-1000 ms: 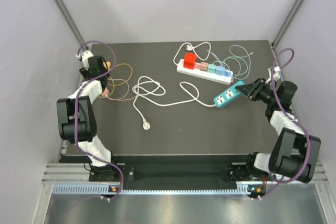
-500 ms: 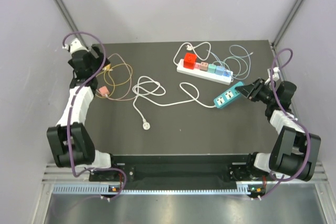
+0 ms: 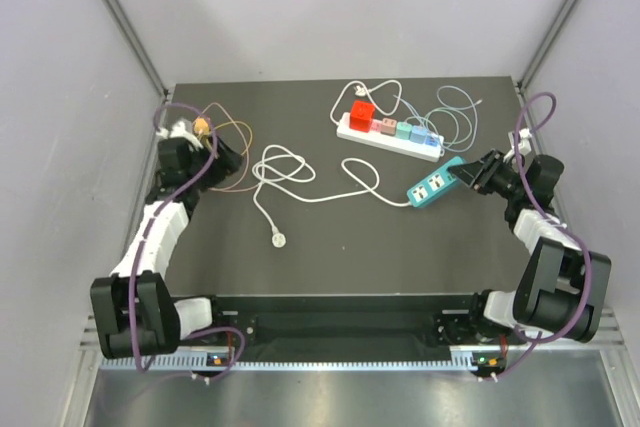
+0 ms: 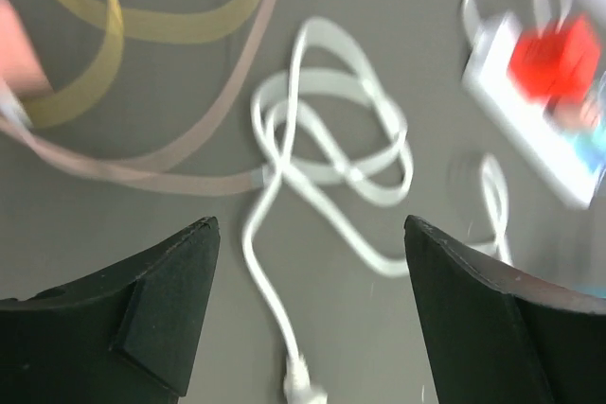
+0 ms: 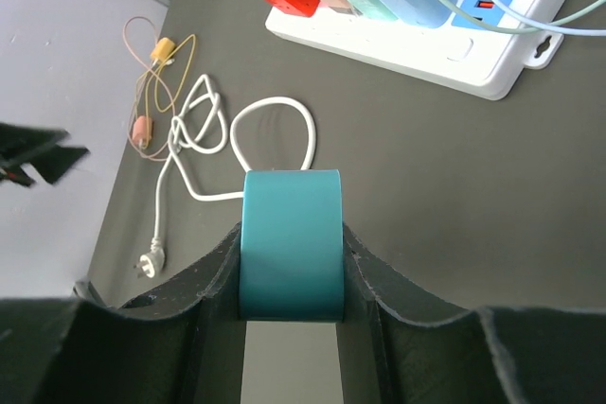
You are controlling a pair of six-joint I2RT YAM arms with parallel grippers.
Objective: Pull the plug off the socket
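The teal socket block [image 3: 432, 185] is held off the mat at the right, and my right gripper [image 3: 470, 175] is shut on its end. In the right wrist view the socket block [image 5: 289, 243] fills the gap between the fingers. Nothing is plugged into its outlets in the top view. A white cord [image 3: 330, 192] runs from it across the mat to a white plug [image 3: 278, 239] lying loose. My left gripper [image 3: 222, 152] hovers open at the left, beside the cord's coil. Between its fingertips [image 4: 311, 224] I see the blurred cord and the plug [image 4: 301, 390] below.
A white power strip [image 3: 390, 137] with red, pink and blue adapters lies at the back centre, thin cables looping round it. Yellow and pink cables [image 3: 232, 157] lie tangled at the back left, just behind my left gripper. Grey walls close in on both sides.
My left arm has swung from the back-left corner toward the middle and nearer, and its jaws have opened wider. The right arm and the teal socket have stayed put.
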